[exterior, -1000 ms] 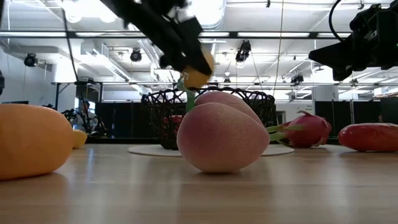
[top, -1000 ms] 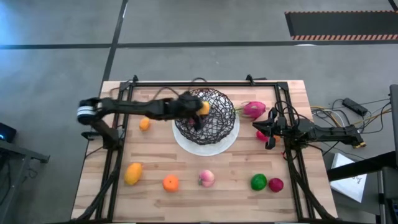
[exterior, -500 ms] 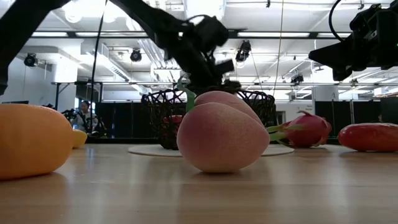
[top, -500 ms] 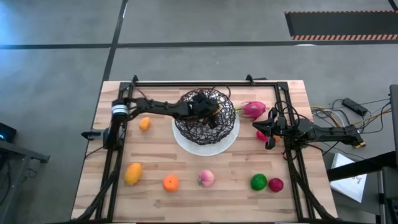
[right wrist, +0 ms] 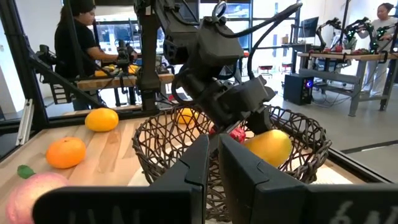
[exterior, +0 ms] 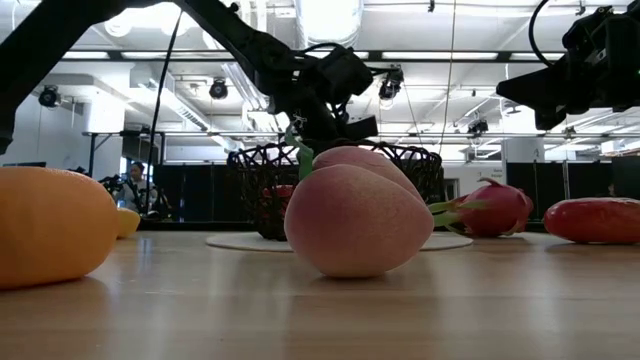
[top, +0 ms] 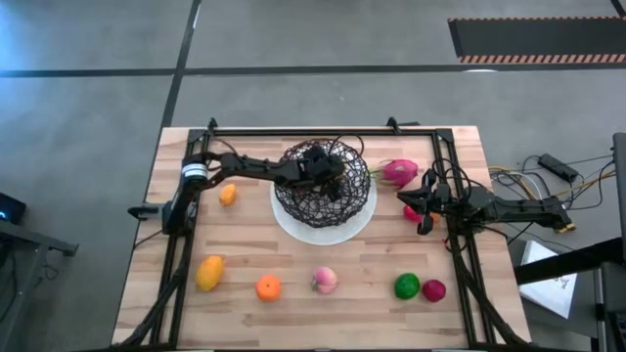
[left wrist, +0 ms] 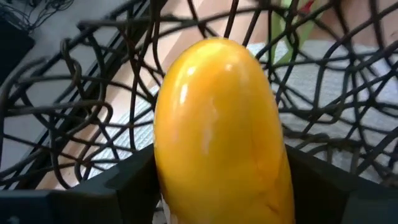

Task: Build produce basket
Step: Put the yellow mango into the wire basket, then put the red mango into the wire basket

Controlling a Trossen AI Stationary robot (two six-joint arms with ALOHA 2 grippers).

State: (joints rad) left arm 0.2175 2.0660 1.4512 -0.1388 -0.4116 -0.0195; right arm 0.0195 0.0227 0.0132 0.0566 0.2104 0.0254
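Observation:
The black wire basket (top: 358, 192) stands on a white plate (top: 293, 227) at the table's middle. My left gripper (top: 319, 168) reaches in over its left rim, opening around a yellow oval fruit (left wrist: 217, 124), which also shows in the right wrist view (right wrist: 268, 147). A red piece (right wrist: 236, 132) lies inside the basket. My right gripper (top: 423, 205) is shut and empty, held above a red fruit (top: 410, 212) right of the basket. A pink dragon fruit (top: 399, 173) lies by the basket's right side. My left gripper is letting go of the yellow fruit, its two long sides (left wrist: 163, 163) between its two fingers (left wrist: 127, 183), which lie along the fruit. It comes from the table's left, slanting down. The fruit sits inside the basket at about rim height; whether it touches the mesh I cannot tell.
Along the near side lie a yellow mango (top: 209, 273), an orange (top: 268, 287), a peach (top: 325, 281), a green fruit (top: 407, 286) and a magenta one (top: 433, 290). A small orange (top: 227, 195) lies left of the basket. People work at benches beyond the table (right wrist: 81, 37).
My left gripper has gone toward the table's right edge and down, carrying the yellow fruit from above the basket's rim into the basket. It is now opening around the fruit. In the last half second it has barely moved.

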